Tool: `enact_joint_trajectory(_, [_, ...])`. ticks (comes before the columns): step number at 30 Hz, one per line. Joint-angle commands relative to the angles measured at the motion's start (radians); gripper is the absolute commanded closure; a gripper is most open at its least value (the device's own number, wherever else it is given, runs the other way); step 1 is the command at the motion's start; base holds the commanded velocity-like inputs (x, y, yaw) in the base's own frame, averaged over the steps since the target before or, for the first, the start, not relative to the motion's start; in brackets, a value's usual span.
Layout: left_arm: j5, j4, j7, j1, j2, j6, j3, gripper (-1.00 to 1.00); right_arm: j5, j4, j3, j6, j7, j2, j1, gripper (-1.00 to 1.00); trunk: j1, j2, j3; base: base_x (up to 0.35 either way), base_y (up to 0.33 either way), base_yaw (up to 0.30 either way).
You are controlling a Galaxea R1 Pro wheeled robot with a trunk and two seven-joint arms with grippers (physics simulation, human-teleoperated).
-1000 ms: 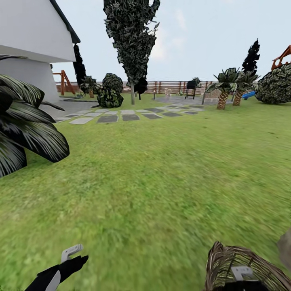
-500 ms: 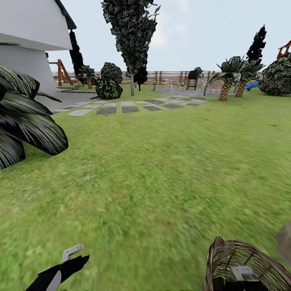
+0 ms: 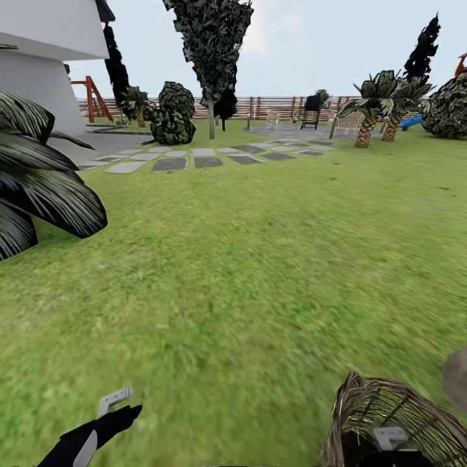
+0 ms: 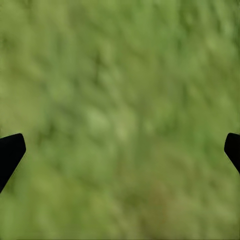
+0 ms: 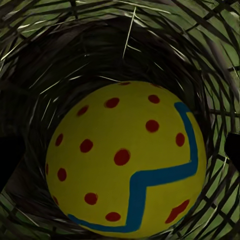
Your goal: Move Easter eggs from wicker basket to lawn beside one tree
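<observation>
Lawn (image 3: 246, 272) ahead; your right gripper (image 5: 120, 150) is down in wicker basket (image 3: 389, 415) over egg (image 5: 125, 160), grip unclear; left gripper (image 4: 120, 145) wide open, empty, low over grass.

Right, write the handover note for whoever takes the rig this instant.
Left gripper: open, nothing between its fingers, over bare lawn.
Right gripper: inside the wicker basket, close over a yellow Easter egg; grip state can't be told.
Done: no egg seen on the grass.
Left: lift that egg out, check the basket for the others, set all three beside one tree.
</observation>
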Motion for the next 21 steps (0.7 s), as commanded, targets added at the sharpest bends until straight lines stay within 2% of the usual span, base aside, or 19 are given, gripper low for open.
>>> enact_joint_trajectory(1, [0.008, -0.005, -0.006, 0.000, 0.000, 0.009, 0.007, -1.00, 0.002, -0.002, 0.001, 0.006, 0.003, 0.000, 0.000, -1.00, 0.000, -0.001, -0.005, 0.000, 0.000, 0.000])
enact_joint_trajectory(7, [0.009, -0.044, -0.007, 0.000, 0.002, 0.009, 0.009, -1.00, 0.002, -0.002, 0.001, 0.006, 0.003, 0.000, 0.000, -1.00, 0.003, -0.002, -0.028, 0.000, 0.000, 0.000])
enact_joint_trajectory(13, [0.009, -0.229, -0.005, 0.000, 0.007, 0.023, 0.013, -1.00, 0.002, -0.001, 0.000, 0.007, 0.003, 0.001, 0.001, -1.00, 0.006, -0.003, -0.051, 0.000, 0.000, 0.000])
enact_joint_trajectory(21, [0.009, -0.259, -0.003, 0.000, 0.001, 0.034, 0.011, -1.00, 0.002, -0.002, 0.000, 0.007, 0.003, 0.000, 0.000, -1.00, 0.009, -0.005, -0.082, 0.000, 0.000, 0.000])
